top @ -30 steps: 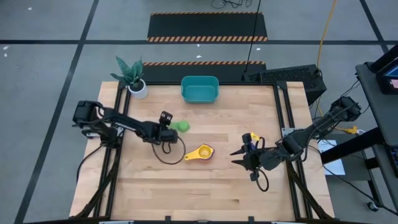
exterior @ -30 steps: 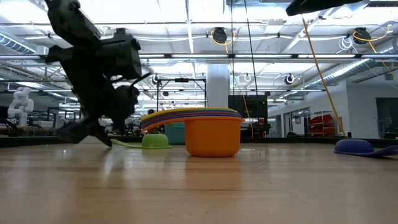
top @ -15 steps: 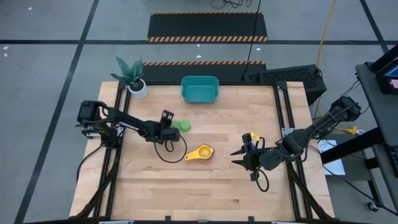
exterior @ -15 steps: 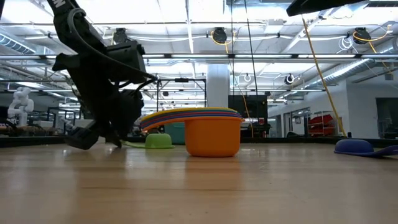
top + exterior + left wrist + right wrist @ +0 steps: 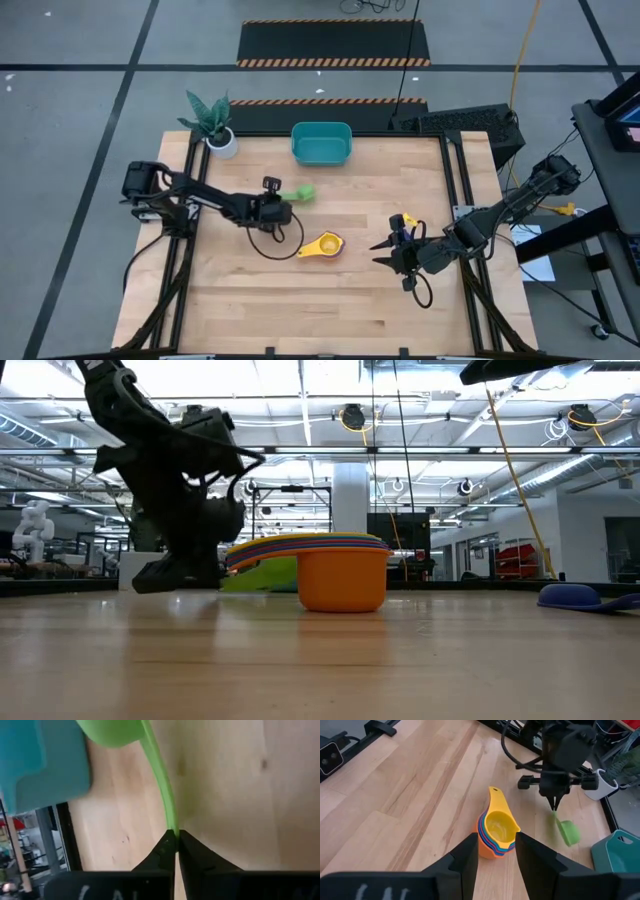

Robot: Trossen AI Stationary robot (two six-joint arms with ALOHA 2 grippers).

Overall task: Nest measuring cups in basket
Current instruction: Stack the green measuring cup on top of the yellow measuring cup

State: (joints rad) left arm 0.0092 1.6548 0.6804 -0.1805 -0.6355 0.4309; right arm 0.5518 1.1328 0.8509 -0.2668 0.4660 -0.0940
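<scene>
Jaws first: clamping fully shut with the left gripper point(image 5: 284, 205) on the very tip of the green cup's point(image 5: 305, 192) handle, pinching just the thin end of it, while hanging the right gripper point(image 5: 380, 252) over the right side of the desk point(image 5: 350, 300) with jaws partly open and gripping nothing. Looking like the carrying step for the green cup, probably heading for the teal basket point(image 5: 321, 145) sitting at the far edge with nothing in it yet. Not being able to tell whether the bowl is actually clear of the wood or dragging on it. Leaving the nested stack point(image 5: 323, 245) mid-desk, well apart from the basket, showing yellow on top and orange on the outside, with rims of other colours peeking between. Also spotting a blue cup point(image 5: 570, 596) lying away from the stack in the low view. Guessing the next move is calling for a slow swing toward the basket, since holding a long skinny handle by its tip is inviting the bowl to pivot or droop. Dealing with smooth, glossy plastic all round: rounded scoop bowls, flat tapering handles that look a bit bendy, a low-walled tub with rounded corners, all on pale planked wood with a fine grain.
</scene>
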